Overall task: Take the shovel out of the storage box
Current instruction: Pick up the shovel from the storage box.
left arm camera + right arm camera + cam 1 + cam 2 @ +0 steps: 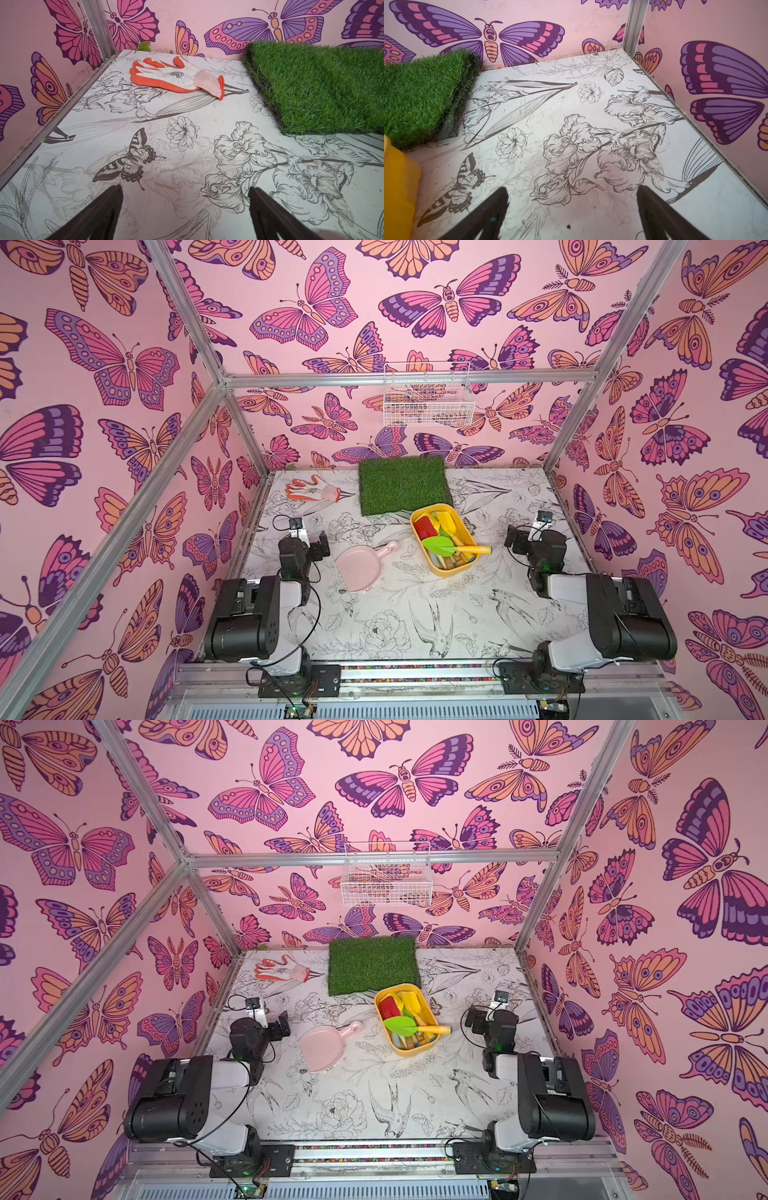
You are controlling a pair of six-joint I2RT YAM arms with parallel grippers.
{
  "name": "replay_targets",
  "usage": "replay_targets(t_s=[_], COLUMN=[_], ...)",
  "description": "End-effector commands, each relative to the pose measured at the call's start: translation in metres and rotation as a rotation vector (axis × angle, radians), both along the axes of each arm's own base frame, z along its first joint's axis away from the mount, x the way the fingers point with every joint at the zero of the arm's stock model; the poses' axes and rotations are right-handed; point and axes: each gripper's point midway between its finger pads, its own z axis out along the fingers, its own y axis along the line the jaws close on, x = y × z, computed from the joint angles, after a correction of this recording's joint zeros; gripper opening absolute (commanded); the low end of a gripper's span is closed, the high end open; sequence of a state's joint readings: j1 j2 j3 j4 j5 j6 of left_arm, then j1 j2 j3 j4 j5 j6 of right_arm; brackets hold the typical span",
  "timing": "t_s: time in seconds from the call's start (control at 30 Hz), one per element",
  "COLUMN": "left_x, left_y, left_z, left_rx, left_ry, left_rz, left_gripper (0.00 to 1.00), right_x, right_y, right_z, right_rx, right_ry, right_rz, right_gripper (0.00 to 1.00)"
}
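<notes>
Green-bladed, yellow-handled shovel (453,548) lying across yellow storage box (454,569), atop red and yellow toys (424,526); left gripper (185,189) and right gripper (572,190) spread apart, empty.

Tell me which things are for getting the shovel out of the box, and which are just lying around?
For the job:
- green shovel, lying on top of the other toys
- yellow storage box that holds it

Just lying about:
- pink dustpan
- glove
- grass mat
- wire basket on the back wall

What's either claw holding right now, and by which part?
Nothing: left claw and right claw are open and empty; the shovel lies in the yellow box.
</notes>
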State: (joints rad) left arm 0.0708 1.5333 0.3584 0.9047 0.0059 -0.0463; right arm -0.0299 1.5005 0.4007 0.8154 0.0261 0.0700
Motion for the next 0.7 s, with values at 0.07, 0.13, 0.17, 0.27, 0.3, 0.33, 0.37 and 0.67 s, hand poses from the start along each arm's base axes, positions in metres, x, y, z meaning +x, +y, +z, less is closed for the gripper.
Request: replay_targets(t_s=[0.07, 0.13, 0.17, 0.27, 0.3, 0.33, 0.37, 0.67], left_x=[-0.0003, -0.0003, 0.0001, 0.0000, 0.0000, 0.0000, 0.0000, -0.0004], left_y=[-0.0007, -0.0009, -0.0009, -0.0009, -0.0009, -0.0009, -0.0008, -0.0011], left_z=[0.0022, 0.0021, 0.0021, 0.0023, 0.0023, 0.0021, 0.0021, 0.0022], left_rx=[-0.002, -0.003, -0.002, -0.002, -0.003, -0.003, -0.003, -0.002], left_ry=[-0.007, -0.007, -0.007, -0.007, -0.007, -0.006, -0.006, -0.006], left_rz=[0.005, 0.005, 0.004, 0.004, 0.005, 0.005, 0.005, 0.003], left_gripper=[1.00, 1.00, 1.00, 1.00, 1.00, 1.00, 1.00, 0.98], right_x=[-0.0004, -0.0005, -0.0005, -0.0005, -0.0007, -0.0007, -0.0007, -0.0005], right_y=[0.0033, 0.0033, 0.0033, 0.0034, 0.0036, 0.0032, 0.0034, 0.0033], right_z=[-0.0015, -0.0019, -0.0017, -0.0016, -0.0023, -0.0022, -0.0023, -0.0013], right_rx=[-0.008, -0.008, -0.007, -0.007, -0.007, -0.007, -0.007, -0.007], right_ry=[-0.002, -0.001, -0.001, -0.001, 0.001, 0.001, 0.001, -0.002], right_rz=[0.014, 0.013, 0.013, 0.013, 0.014, 0.012, 0.013, 0.013], right_gripper=[1.00, 0.99, 0.99, 0.99, 0.99, 0.99, 0.99, 0.99])
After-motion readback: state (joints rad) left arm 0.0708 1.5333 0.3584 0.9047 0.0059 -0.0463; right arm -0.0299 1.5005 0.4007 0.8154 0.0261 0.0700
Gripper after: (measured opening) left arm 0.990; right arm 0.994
